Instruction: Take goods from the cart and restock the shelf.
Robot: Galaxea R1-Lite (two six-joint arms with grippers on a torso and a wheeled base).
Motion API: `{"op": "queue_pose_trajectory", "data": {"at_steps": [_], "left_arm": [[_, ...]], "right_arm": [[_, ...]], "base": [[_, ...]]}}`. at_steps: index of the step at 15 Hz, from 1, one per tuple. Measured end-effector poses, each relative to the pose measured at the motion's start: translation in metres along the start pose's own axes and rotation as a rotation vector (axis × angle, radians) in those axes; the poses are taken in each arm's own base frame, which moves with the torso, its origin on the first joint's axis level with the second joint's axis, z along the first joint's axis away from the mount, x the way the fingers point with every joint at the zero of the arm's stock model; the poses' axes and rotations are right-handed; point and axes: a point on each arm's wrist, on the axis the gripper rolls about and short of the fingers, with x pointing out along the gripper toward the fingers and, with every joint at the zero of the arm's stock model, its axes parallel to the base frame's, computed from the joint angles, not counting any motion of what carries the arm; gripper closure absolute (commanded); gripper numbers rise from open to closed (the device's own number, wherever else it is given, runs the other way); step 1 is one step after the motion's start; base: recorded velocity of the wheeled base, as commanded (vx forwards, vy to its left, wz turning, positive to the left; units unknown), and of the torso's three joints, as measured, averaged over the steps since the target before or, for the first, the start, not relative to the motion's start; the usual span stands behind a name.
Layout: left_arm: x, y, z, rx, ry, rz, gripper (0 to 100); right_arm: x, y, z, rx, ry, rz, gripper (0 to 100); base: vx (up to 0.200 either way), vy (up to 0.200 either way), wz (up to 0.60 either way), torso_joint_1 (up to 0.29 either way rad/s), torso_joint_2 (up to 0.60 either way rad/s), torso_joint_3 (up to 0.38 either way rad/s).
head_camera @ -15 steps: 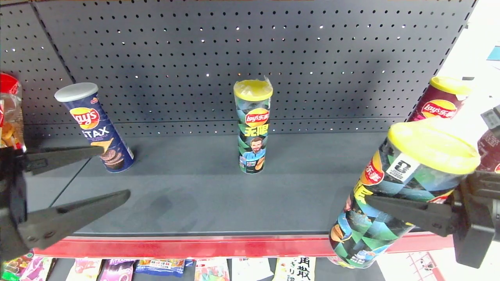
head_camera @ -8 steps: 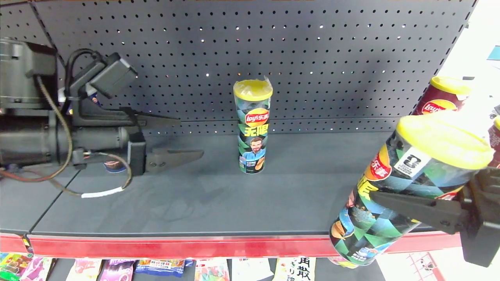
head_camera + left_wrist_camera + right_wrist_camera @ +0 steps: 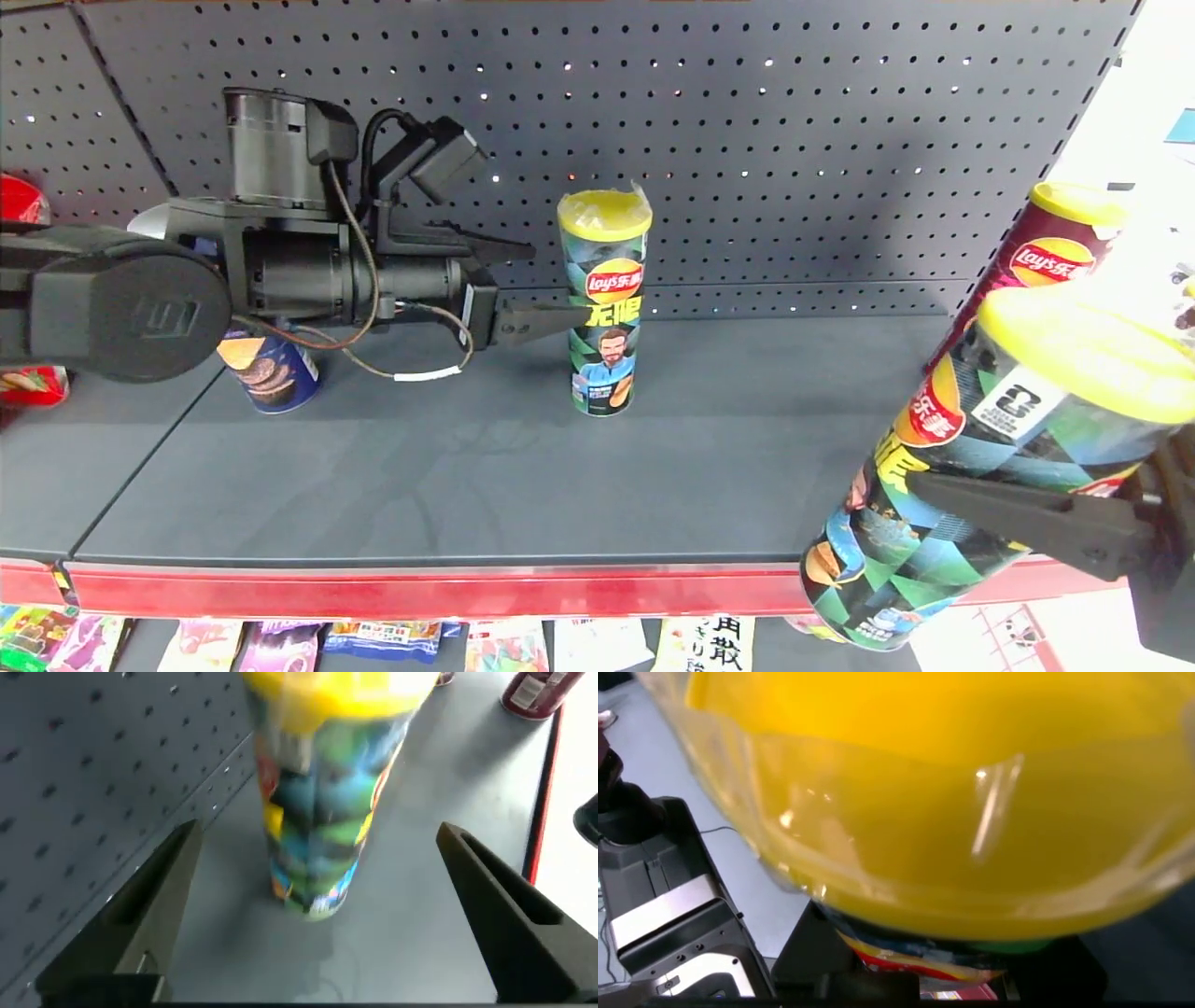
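Observation:
A green patterned chips can with a yellow lid (image 3: 605,299) stands upright mid-shelf near the pegboard. My left gripper (image 3: 553,285) reaches in from the left, open. Its fingertips are level with the can's middle, one behind it and one in front. In the left wrist view that can (image 3: 322,812) stands just ahead of the open left gripper (image 3: 318,831), between the finger lines. At the right, off the shelf's front edge, my right gripper (image 3: 952,467) is shut on a matching green can (image 3: 1027,411), tilted. Its yellow lid (image 3: 915,793) looms close in the right wrist view.
A blue chips can (image 3: 271,373) stands at the left behind my left arm. A maroon can (image 3: 1055,252) stands at the shelf's right end. The grey shelf (image 3: 467,485) has a red front lip (image 3: 420,593). Snack packets (image 3: 373,644) sit on the shelf below.
My left arm has swung from the front left across the shelf to the central can, still open. The right gripper with its can has drifted slightly right and down.

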Motion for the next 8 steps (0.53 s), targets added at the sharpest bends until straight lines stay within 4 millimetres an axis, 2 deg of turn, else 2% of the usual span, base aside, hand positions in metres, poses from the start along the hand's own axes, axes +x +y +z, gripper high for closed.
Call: {"op": "queue_pose_trajectory", "data": {"at_steps": [3,8], "left_arm": [[0.017,0.001,0.004,0.013,-0.012,-0.019,0],[0.032,0.001,0.006,0.022,-0.013,-0.018,0]], "right_arm": [[-0.003,0.001,0.000,-0.002,-0.006,0.000,100],[-0.004,0.001,0.000,-0.004,-0.011,-0.002,100]], "base": [[0.000,0.000,0.00,0.000,0.00,0.000],[0.000,0.000,0.00,0.000,0.00,0.000]]}}
